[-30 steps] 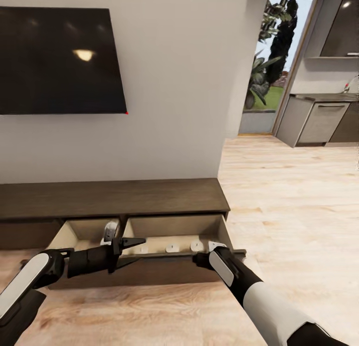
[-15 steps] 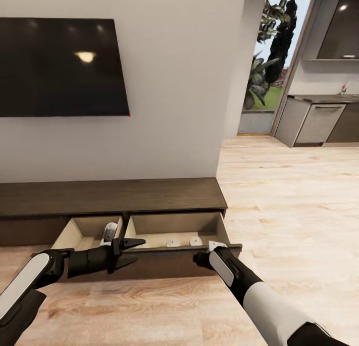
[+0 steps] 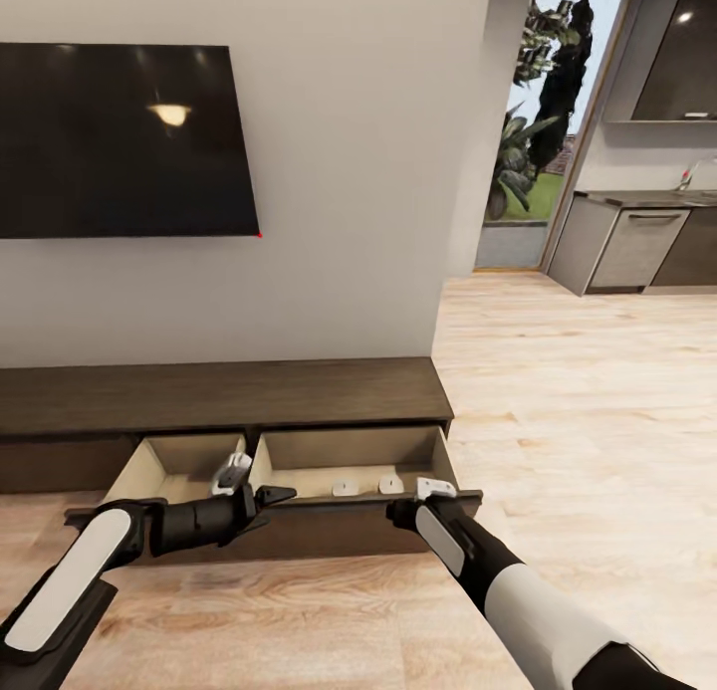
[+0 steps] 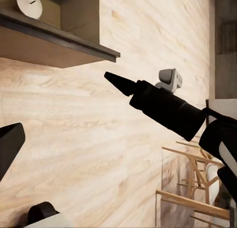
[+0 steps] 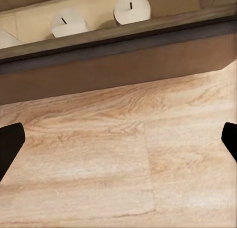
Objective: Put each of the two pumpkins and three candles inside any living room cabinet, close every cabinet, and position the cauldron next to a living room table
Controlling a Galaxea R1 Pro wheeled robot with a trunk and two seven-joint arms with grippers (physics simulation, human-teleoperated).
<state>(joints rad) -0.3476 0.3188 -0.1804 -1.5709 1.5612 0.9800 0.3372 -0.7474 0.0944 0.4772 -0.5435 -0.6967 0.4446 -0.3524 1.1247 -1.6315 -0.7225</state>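
Both tools, left [image 3: 257, 493] and right [image 3: 435, 491], were spread and empty at the open drawer's front edge [image 3: 358, 498]. Candles [image 5: 132, 7] lay inside the cabinet [image 3: 219, 396]. Judged step: closing; next, push the fronts in.

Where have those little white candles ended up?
In the head view, the candles sit inside the right-hand open drawer of the long dark cabinet under the TV, near its front edge, between the two grippers.
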